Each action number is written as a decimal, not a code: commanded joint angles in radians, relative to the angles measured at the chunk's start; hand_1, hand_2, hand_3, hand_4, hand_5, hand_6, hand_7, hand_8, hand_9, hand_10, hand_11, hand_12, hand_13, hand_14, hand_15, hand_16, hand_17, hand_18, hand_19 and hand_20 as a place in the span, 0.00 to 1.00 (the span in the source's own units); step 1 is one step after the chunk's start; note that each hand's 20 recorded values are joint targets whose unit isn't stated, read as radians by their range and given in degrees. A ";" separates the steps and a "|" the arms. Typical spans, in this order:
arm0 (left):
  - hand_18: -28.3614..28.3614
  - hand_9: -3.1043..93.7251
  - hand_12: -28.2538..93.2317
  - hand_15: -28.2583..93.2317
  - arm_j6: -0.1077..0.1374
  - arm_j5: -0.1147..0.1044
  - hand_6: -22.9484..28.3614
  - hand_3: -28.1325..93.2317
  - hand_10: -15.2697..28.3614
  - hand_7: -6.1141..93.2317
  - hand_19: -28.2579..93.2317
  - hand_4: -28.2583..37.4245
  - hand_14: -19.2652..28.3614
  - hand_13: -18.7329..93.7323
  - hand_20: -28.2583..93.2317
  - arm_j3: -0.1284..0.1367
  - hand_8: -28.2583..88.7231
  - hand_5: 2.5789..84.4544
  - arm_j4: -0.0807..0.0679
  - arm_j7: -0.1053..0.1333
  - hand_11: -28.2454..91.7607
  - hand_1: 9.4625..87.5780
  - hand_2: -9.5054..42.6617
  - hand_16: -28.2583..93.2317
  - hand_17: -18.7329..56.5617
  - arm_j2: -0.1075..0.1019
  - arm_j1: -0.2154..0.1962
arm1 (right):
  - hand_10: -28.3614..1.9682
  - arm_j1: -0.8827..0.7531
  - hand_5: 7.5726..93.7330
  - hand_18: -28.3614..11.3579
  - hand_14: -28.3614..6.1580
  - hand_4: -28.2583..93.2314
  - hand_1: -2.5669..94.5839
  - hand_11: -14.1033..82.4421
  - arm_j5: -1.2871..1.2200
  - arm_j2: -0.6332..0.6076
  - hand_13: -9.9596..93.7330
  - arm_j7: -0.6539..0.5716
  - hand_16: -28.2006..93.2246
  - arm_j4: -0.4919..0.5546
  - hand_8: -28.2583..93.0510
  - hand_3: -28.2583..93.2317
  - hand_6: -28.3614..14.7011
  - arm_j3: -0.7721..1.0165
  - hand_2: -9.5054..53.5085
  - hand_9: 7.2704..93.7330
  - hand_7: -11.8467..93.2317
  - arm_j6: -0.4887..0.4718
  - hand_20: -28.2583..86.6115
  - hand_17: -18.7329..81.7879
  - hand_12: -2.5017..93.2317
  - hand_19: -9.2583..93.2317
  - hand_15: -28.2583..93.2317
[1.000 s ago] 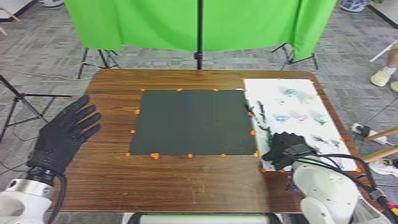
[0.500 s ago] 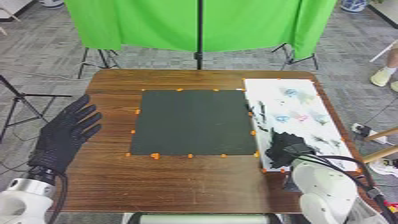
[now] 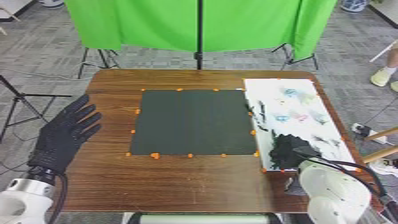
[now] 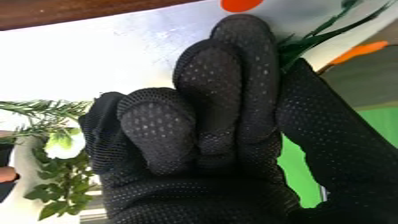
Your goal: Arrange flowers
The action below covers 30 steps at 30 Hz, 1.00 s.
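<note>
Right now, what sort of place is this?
Likely a robot test or filming room: a green backdrop, a tripod and a table with orange-marked work areas.

The mat (image 3: 194,122) lies mid-frame on the worktop (image 3: 187,185). The sheet (image 3: 265,90) lies beside it, right; the curtain (image 3: 147,25) hangs behind, upper centre.

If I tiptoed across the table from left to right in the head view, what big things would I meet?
The robot's left hand → the dark square mat → the white mat with the flowers on it.
</note>
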<state>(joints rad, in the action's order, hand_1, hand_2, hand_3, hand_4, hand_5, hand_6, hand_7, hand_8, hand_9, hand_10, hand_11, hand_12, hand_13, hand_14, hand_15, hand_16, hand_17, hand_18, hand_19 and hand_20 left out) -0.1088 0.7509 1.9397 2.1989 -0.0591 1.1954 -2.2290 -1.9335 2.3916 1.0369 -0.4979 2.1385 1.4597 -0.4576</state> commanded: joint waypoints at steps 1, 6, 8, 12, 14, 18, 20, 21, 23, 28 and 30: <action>0.82 0.23 0.36 0.50 -0.003 0.004 0.48 0.79 0.57 0.27 0.56 0.00 0.65 0.28 0.29 -0.006 0.14 0.27 -0.002 -0.005 0.41 0.21 0.12 0.23 0.09 0.011 -0.008 | 0.62 0.016 0.97 0.22 0.67 0.23 0.34 0.64 -0.011 0.009 0.90 -0.010 0.44 0.011 0.27 1.00 0.53 0.008 0.16 0.94 0.46 0.054 0.79 0.66 0.32 1.00 0.82; 0.82 0.23 0.36 0.50 -0.004 0.008 0.48 0.79 0.57 0.27 0.56 0.00 0.65 0.28 0.29 -0.005 0.14 0.27 -0.004 -0.010 0.41 0.21 0.12 0.23 0.09 0.012 -0.001 | 0.63 0.030 0.97 0.23 0.67 0.23 0.34 0.64 -0.007 0.010 0.90 -0.020 0.44 0.025 0.27 1.00 0.53 0.021 0.16 0.94 0.46 0.084 0.79 0.66 0.32 1.00 0.82; 0.82 0.23 0.36 0.50 -0.002 0.008 0.48 0.79 0.57 0.27 0.56 0.00 0.65 0.28 0.29 0.000 0.14 0.27 0.000 -0.003 0.41 0.21 0.12 0.23 0.09 0.011 -0.008 | 0.63 0.038 0.97 0.23 0.67 0.23 0.34 0.64 -0.008 0.005 0.90 -0.023 0.44 0.034 0.27 1.00 0.53 0.032 0.16 0.94 0.46 0.093 0.79 0.67 0.33 1.00 0.82; 0.82 0.23 0.36 0.50 0.002 0.008 0.48 0.79 0.57 0.27 0.56 0.00 0.65 0.28 0.29 0.007 0.14 0.27 0.005 0.003 0.41 0.21 0.12 0.23 0.09 0.012 -0.020 | 0.64 0.074 0.97 0.22 0.67 0.23 0.34 0.64 -0.011 0.000 0.90 -0.027 0.44 0.042 0.27 1.00 0.53 0.043 0.16 0.95 0.46 0.119 0.79 0.67 0.33 1.00 0.82; 0.82 0.23 0.36 0.50 0.001 0.007 0.48 0.79 0.57 0.27 0.56 0.00 0.65 0.28 0.29 0.006 0.14 0.27 0.003 0.002 0.41 0.21 0.12 0.23 0.09 0.009 -0.015 | 0.64 0.090 0.97 0.22 0.68 0.23 0.34 0.64 -0.009 -0.003 0.91 -0.028 0.44 0.046 0.27 1.00 0.53 0.045 0.16 0.95 0.46 0.135 0.79 0.67 0.33 1.00 0.83; 0.82 0.23 0.36 0.50 0.004 0.005 0.48 0.79 0.57 0.27 0.56 0.00 0.65 0.28 0.29 0.010 0.14 0.27 0.005 0.008 0.41 0.21 0.12 0.23 0.09 0.003 -0.021 | 0.63 0.139 0.97 0.23 0.68 0.23 0.34 0.64 -0.005 -0.010 0.91 -0.021 0.45 0.048 0.27 1.00 0.53 0.033 0.16 0.95 0.47 0.150 0.80 0.67 0.33 1.00 0.83; 0.82 0.23 0.36 0.50 0.006 0.004 0.48 0.79 0.57 0.27 0.56 0.00 0.65 0.28 0.29 0.015 0.14 0.27 0.006 0.007 0.41 0.21 0.12 0.23 0.09 -0.001 -0.023 | 0.63 0.173 0.97 0.23 0.68 0.23 0.34 0.64 -0.005 -0.010 0.91 -0.010 0.45 0.044 0.27 1.00 0.53 0.016 0.16 0.95 0.47 0.155 0.80 0.67 0.33 1.00 0.83; 0.82 0.23 0.36 0.50 0.006 0.004 0.48 0.79 0.57 0.27 0.56 0.00 0.65 0.28 0.29 0.021 0.14 0.27 0.008 0.005 0.41 0.21 0.12 0.23 0.09 -0.004 -0.026 | 0.63 0.195 0.97 0.23 0.68 0.23 0.34 0.64 -0.005 -0.010 0.91 -0.005 0.45 0.040 0.27 1.00 0.53 0.002 0.16 0.95 0.46 0.153 0.80 0.67 0.33 1.00 0.83; 0.82 0.23 0.36 0.50 0.011 0.002 0.48 0.79 0.57 0.27 0.56 0.00 0.65 0.28 0.29 0.033 0.14 0.27 0.014 0.010 0.41 0.21 0.12 0.23 0.09 -0.010 -0.036 | 0.63 0.258 0.97 0.23 0.68 0.23 0.34 0.64 -0.003 -0.009 0.91 -0.002 0.45 0.017 0.27 1.00 0.53 -0.049 0.16 0.95 0.47 0.162 0.80 0.67 0.33 1.00 0.83; 0.82 0.23 0.36 0.50 0.025 0.011 0.48 0.80 0.57 0.27 0.56 0.00 0.65 0.28 0.29 0.092 0.14 0.27 0.033 -0.003 0.41 0.21 0.12 0.23 0.09 -0.025 -0.075 | 0.64 0.390 0.97 0.23 0.68 0.23 0.34 0.64 0.009 0.030 0.91 0.050 0.45 -0.026 0.27 1.00 0.53 -0.155 0.16 0.95 0.46 0.130 0.80 0.67 0.33 1.00 0.83; 0.82 0.23 0.36 0.50 0.024 0.004 0.48 0.80 0.57 0.27 0.56 0.00 0.65 0.28 0.29 0.123 0.14 0.27 0.036 -0.014 0.41 0.21 0.12 0.23 0.09 -0.036 -0.090 | 0.64 0.438 0.97 0.23 0.69 0.23 0.34 0.64 0.017 0.046 0.91 0.075 0.45 -0.042 0.27 1.00 0.54 -0.199 0.16 0.95 0.47 0.114 0.80 0.67 0.34 1.00 0.83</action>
<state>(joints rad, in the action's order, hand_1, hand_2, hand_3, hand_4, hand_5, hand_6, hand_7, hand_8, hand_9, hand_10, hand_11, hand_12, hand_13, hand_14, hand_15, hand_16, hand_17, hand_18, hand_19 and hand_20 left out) -0.1073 0.7512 1.9856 2.2179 -0.0529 1.1868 -2.2589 -1.6685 2.3811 1.0302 -0.5031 2.1306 1.3715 -0.3140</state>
